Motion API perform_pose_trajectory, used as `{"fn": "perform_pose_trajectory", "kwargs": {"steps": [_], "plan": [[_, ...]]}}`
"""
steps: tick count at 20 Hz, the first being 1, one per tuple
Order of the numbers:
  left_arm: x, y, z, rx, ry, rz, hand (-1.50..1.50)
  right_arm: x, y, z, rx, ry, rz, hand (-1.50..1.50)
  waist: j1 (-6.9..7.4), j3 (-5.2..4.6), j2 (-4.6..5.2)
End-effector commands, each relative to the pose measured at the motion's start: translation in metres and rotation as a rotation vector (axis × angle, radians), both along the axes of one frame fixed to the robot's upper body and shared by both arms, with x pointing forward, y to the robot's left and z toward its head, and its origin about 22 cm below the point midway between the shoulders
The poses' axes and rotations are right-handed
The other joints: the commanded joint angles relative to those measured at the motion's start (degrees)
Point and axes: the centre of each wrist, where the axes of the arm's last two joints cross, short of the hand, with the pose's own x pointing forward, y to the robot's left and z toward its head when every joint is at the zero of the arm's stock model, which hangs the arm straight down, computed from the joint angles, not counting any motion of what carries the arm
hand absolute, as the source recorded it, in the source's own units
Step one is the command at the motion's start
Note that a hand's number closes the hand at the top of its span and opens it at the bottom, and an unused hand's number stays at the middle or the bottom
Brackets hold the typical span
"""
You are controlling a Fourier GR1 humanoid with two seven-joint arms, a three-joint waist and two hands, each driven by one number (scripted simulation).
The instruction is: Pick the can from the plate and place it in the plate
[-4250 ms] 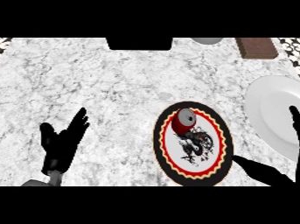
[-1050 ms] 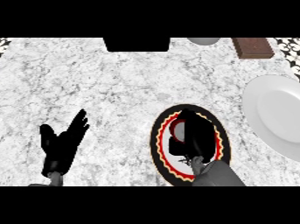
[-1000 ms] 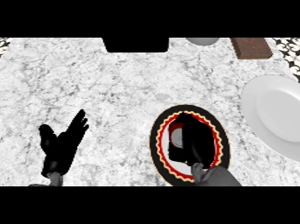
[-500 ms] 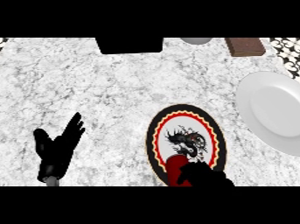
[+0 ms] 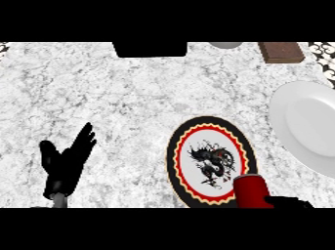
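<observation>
A red can [image 5: 251, 191] is held up in my right hand over the near right rim of the patterned plate [image 5: 191, 146], which has a red and black scalloped border and a black dragon figure. My right hand [image 5: 289, 202] shows only at the bottom edge, curled against the can's right side. A plain white plate [image 5: 315, 128] lies to the right on the marble counter. At the lower left my left hand [image 5: 65, 163] rests open with fingers up, away from both plates.
A black box [image 5: 150, 49] sits at the back centre, a grey bowl [image 5: 225, 45] beside it and a brown block [image 5: 280, 52] at the back right. Patterned tiles border the counter's far corners.
My right hand closed on the can toward the back of the patterned plate and drew it toward the near right rim, uncovering the dragon figure. The left hand stayed put.
</observation>
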Motion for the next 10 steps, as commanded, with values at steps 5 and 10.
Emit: {"fn": "perform_pose_trajectory", "kwargs": {"steps": [5,10], "plan": [[0.005,-0.012,0.0,0.004,-0.002,-0.033,0.0,0.041,-0.057,0.001,0.149,-0.114,-0.187,1.5,1.35,0.14,0.37],[0.018,-0.011,0.006,-0.001,0.01,-0.022,0.0,0.081,-0.107,-0.005,0.106,-0.159,-0.261,1.5,1.36,0.13,0.44]]}}
